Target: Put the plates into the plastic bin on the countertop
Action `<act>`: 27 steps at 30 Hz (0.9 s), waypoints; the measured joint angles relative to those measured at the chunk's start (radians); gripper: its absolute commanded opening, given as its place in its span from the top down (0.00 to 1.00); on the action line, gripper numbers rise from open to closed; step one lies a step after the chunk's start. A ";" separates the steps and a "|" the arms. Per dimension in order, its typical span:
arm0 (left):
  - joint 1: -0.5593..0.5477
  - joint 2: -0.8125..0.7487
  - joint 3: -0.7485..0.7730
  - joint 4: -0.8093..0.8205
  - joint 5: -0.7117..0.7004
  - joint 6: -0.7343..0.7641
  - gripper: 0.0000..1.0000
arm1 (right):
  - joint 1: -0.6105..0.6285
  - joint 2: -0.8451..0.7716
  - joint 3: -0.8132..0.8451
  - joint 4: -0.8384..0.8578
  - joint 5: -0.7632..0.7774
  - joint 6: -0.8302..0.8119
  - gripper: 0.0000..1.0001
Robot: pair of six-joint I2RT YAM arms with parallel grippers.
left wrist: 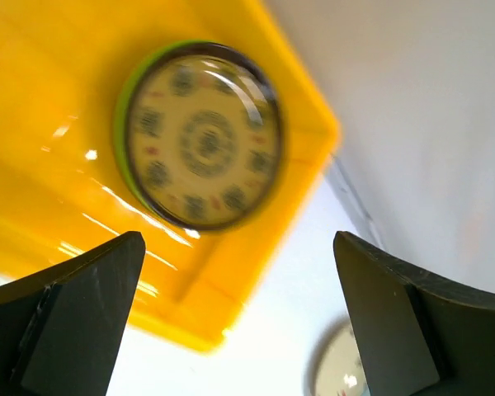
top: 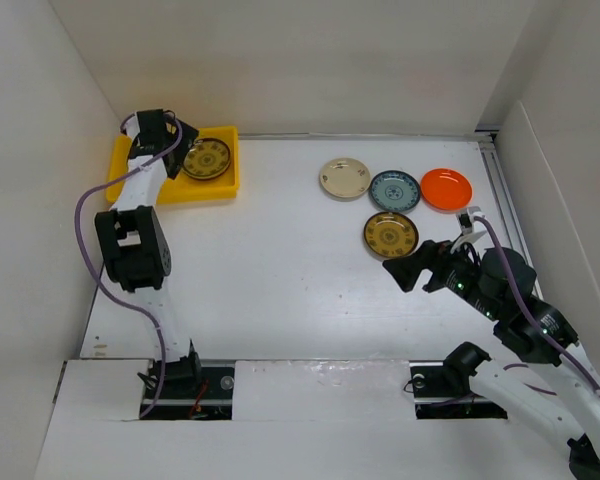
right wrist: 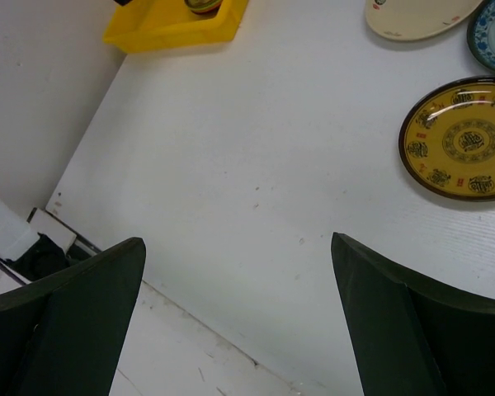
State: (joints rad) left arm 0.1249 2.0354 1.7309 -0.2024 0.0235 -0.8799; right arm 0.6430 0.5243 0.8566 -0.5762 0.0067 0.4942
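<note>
The yellow plastic bin (top: pixel 220 188) sits at the far left of the white countertop (top: pixel 280 270). In it a dark gold-patterned plate (top: pixel 208 159) lies on a lime green plate (left wrist: pixel 120 124). My left gripper (top: pixel 176 140) is open and empty above the bin; the gold plate shows in its wrist view (left wrist: pixel 202 136). On the right lie a cream plate (top: pixel 344 178), a teal-patterned plate (top: pixel 394 190), an orange plate (top: pixel 446 188) and a second gold-patterned plate (top: pixel 390 234). My right gripper (top: pixel 408 270) is open and empty just near of that plate (right wrist: pixel 466 139).
White walls enclose the countertop on the left, back and right. A raised white ledge (top: pixel 310 375) runs along the near edge by the arm bases. A purple cable (top: pixel 88 250) loops off the left arm.
</note>
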 measured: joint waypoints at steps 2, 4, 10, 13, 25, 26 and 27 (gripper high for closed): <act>-0.028 -0.100 -0.051 0.021 0.019 0.023 0.00 | 0.000 0.001 0.000 0.000 0.000 0.000 0.00; -0.079 -0.218 -0.128 0.076 0.054 0.050 0.00 | 0.000 0.001 0.000 0.001 0.006 0.000 0.00; -0.443 -0.410 -0.428 0.340 0.132 0.106 0.00 | 0.000 0.005 0.029 -0.018 0.042 0.008 0.00; -0.678 -0.319 -0.558 0.440 0.152 0.102 0.00 | 0.000 0.005 0.086 -0.053 0.062 0.028 0.00; -0.941 0.014 -0.521 0.622 0.195 0.037 0.04 | 0.000 -0.076 0.141 -0.104 0.072 0.055 0.00; -0.943 0.027 -0.502 0.629 0.193 0.032 0.05 | 0.000 -0.079 0.142 -0.108 0.072 0.056 0.00; -0.943 0.038 -0.488 0.629 0.186 0.027 0.07 | 0.000 -0.081 0.141 -0.113 0.072 0.057 0.00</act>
State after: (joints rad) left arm -0.8185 2.0731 1.2427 0.4267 0.2096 -0.8528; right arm 0.6430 0.4435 0.9977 -0.6888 0.0792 0.5514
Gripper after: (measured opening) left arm 0.960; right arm 0.999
